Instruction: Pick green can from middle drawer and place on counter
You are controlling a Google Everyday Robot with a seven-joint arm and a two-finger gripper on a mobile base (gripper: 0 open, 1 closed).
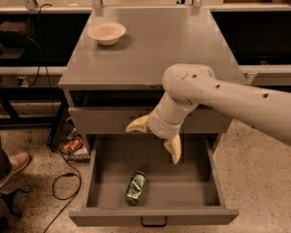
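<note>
I see the cream-fingered gripper (155,139), fingers spread, hanging over the open middle drawer (184,181), which is plain grey with a dark handle. The green can (136,188) inside it shows silver ends and pale markings. The counter (155,47) is a smooth, even grey, the bowl (106,32) cream, the floor (254,174) pale and speckled.

Gripper (152,143) hangs beneath the arm (242,101), fingers (174,150) spread.
</note>
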